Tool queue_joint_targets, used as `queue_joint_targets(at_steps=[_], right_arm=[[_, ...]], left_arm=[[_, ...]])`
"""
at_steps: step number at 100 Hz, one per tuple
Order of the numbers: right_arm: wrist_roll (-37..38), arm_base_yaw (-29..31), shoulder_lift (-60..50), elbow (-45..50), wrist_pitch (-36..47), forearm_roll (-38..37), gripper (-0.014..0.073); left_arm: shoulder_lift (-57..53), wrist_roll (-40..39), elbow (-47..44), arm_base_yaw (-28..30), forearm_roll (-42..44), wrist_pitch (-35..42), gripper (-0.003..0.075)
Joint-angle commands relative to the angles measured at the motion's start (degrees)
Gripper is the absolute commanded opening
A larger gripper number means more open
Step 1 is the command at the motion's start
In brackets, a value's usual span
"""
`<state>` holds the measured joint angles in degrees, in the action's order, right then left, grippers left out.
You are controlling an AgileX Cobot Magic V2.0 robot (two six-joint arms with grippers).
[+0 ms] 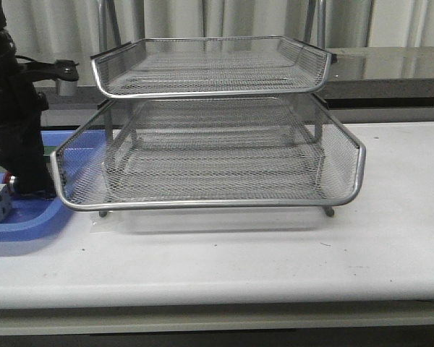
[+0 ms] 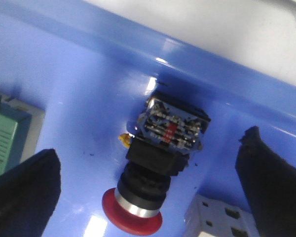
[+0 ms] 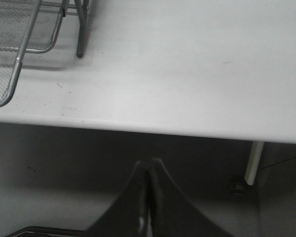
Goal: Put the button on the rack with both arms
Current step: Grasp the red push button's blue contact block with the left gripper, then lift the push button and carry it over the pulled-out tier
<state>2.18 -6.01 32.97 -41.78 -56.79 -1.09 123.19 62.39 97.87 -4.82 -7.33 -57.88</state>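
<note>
From the front, the left end effector (image 1: pixel 18 184) reaches down into the blue tray (image 1: pixel 29 224) beside the rack (image 1: pixel 210 155). Its wrist shows the button (image 2: pixel 153 173) lying between wide-apart fingers (image 2: pixel 24 182), untouched. The right end effector (image 3: pixel 147 197) is pressed together off the surface (image 3: pixel 187 74).

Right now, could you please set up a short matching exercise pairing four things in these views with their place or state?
Things:
1. button
2. rack
3. left end effector
4. right end effector

Place or state:
A. shut, beyond the table's edge
B. lying in the blue tray
C. open, fingers either side of the button
D. standing on the white table

Pairs: 1-B, 2-D, 3-C, 4-A
</note>
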Motion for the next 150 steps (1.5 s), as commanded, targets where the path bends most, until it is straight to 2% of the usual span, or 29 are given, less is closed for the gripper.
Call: queue_joint_targets(at_steps=[1,44,51,63,75,89,103,118,150], right_arm=[[0.0,0.0,0.1,-1.8,3.0,-0.7,-0.0068],[0.0,0.0,0.1,-1.8,3.0,-0.7,-0.0068],[0.0,0.0,0.1,-1.8,3.0,-0.7,-0.0068],[0.0,0.0,0.1,-1.8,3.0,-0.7,-0.0068],[0.0,0.0,0.1,-1.8,3.0,-0.7,-0.0068],[0.0,0.0,0.1,-1.8,3.0,-0.7,-0.0068],[0.0,0.0,0.1,-1.8,3.0,-0.7,-0.0068],[0.0,0.0,0.1,-1.8,3.0,-0.7,-0.0068],[0.0,0.0,0.1,-1.8,3.0,-0.7,-0.0068]], left_arm=[[-2.4,0.2,1.8,-0.3,-0.4,1.6,0.0689],[1.0,0.6,1.8,-0.3,-0.2,2.6,0.0688],[1.0,0.6,1.8,-0.3,-0.2,2.6,0.0664],[1.0,0.8,1.8,-0.3,-0.2,2.6,0.0540],[1.0,0.8,1.8,-0.3,-0.2,2.6,0.0328],[1.0,0.8,1.8,-0.3,-0.2,2.5,0.0121],[0.7,0.8,1.8,-0.3,-0.2,2.3,-0.0022],[-0.3,0.5,3.9,-0.3,-0.2,-0.4,-0.0020],[-3.2,-0.7,14.9,-0.1,-0.2,-14.5,-0.0020]])
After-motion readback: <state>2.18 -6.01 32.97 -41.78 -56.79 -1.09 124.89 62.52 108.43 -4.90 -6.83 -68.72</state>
